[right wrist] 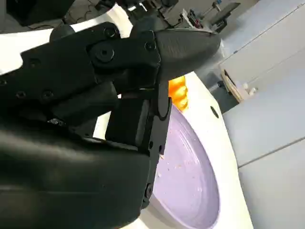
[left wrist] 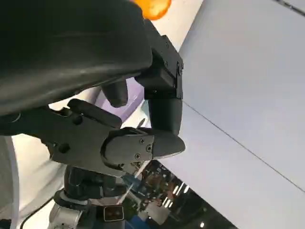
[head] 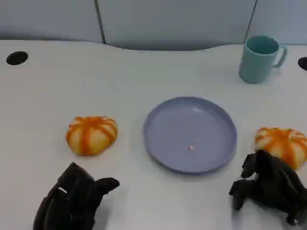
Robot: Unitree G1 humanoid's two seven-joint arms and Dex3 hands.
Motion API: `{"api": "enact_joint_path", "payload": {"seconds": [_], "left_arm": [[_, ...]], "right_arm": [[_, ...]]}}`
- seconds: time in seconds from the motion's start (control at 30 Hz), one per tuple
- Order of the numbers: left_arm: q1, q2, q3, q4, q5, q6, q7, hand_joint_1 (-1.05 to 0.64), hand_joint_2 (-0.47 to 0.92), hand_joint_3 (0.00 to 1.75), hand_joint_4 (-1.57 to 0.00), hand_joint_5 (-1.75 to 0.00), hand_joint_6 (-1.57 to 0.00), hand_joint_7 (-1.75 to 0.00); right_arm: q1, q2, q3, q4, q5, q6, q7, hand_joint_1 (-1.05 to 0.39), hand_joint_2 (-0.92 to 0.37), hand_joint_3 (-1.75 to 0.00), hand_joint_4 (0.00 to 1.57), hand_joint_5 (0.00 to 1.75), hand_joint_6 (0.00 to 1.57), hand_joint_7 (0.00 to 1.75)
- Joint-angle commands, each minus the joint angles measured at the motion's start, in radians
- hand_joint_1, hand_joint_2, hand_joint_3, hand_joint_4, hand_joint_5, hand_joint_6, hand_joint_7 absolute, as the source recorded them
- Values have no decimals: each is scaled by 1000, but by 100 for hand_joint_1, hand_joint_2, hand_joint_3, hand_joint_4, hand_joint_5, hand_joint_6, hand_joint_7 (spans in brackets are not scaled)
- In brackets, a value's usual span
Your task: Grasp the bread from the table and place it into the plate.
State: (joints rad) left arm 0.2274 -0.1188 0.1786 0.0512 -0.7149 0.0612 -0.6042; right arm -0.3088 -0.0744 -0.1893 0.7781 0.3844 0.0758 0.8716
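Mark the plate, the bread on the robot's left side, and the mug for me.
plate [head: 169, 125]: head view, bare floor of the plate, left of its middle.
left bread [head: 91, 134]: head view, middle of its striped top.
mug [head: 258, 60]: head view, middle of its outer wall.

I see my left hand [head: 72, 201] low at seven o'clock in the head view, holding nothing, fingers loosely spread toward two o'clock. My right hand [head: 268, 187] sits at four o'clock, also holding nothing, its fingers [head: 249, 167] parted and reaching toward ten o'clock.
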Motion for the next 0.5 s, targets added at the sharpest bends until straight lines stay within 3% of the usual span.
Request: {"api": "enact_joint_path", "payload": {"seconds": [0.03, 0.5], "left_arm": [[-2, 9, 8, 1, 1, -4, -10, -48, 92, 43, -85, -175, -61, -161], [-6, 12, 11, 10, -5, -3, -21, -47, 92, 42, -84, -175, -60, -161]], "right_arm": [[9, -15, -6, -3, 2, 18, -12, -52, -92, -29, 157, 72, 157, 42], [5, -17, -3, 7, -1, 5, 1, -51, -92, -32, 157, 72, 157, 41]]}}
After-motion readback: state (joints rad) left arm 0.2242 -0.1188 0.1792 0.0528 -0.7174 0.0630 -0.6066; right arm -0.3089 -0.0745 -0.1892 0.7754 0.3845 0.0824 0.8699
